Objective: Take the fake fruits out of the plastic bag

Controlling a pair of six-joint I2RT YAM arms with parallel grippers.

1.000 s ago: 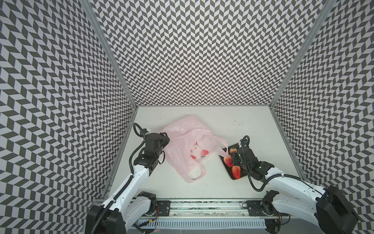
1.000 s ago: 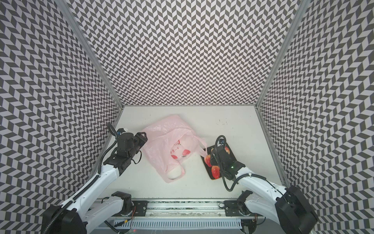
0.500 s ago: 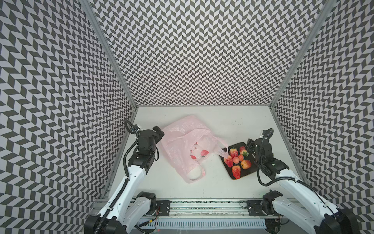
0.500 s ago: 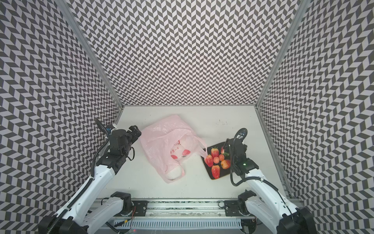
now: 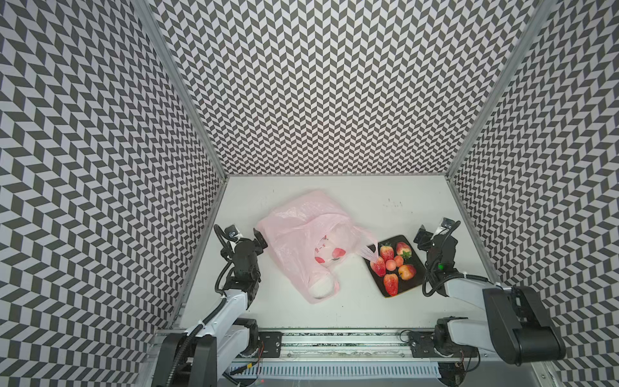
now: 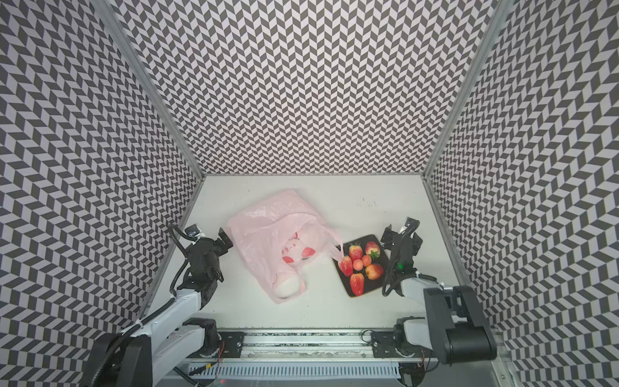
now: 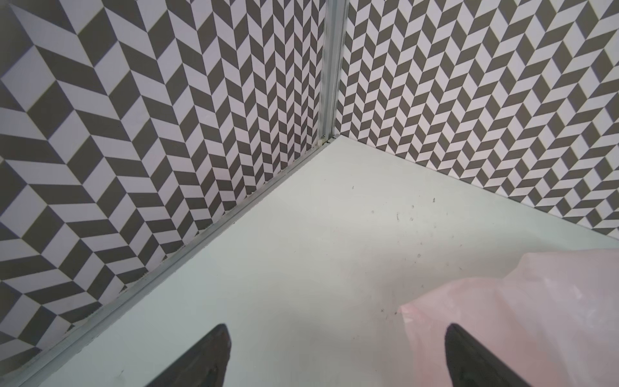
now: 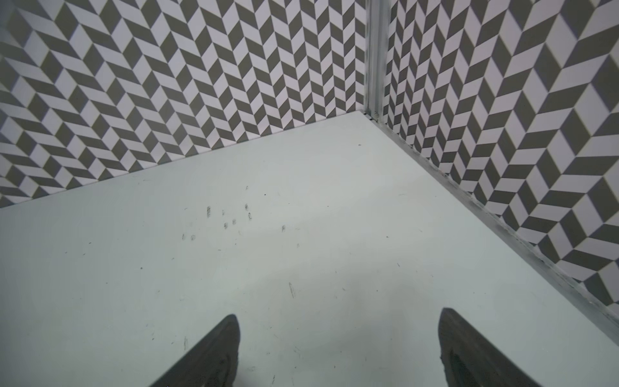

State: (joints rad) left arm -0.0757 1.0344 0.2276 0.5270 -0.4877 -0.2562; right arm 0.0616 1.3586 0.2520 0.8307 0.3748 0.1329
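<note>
The pale-pink plastic bag (image 5: 301,231) (image 6: 264,231) lies crumpled mid-table, red printed marks showing on it. Several fake fruits (image 5: 390,265) (image 6: 357,264), strawberries, small orange balls and an apple, sit on a dark board (image 5: 411,284) (image 6: 372,285) to the bag's right; one bag handle reaches the board's edge. My left gripper (image 5: 246,234) (image 6: 207,234) (image 7: 336,330) stands open just left of the bag (image 7: 536,301), holding nothing. Beyond the board's right edge, my right gripper (image 5: 434,229) (image 6: 400,229) (image 8: 340,316) is open over bare table.
Chevron-patterned walls (image 5: 318,100) close the table on three sides, with metal corner posts (image 7: 330,67) (image 8: 376,57). Both arm bases sit on a rail (image 5: 335,341) along the near edge.
Both arms have drawn back, the left away from the bag, the right off the board, uncovering the fruits there. Both grippers have opened wider.
</note>
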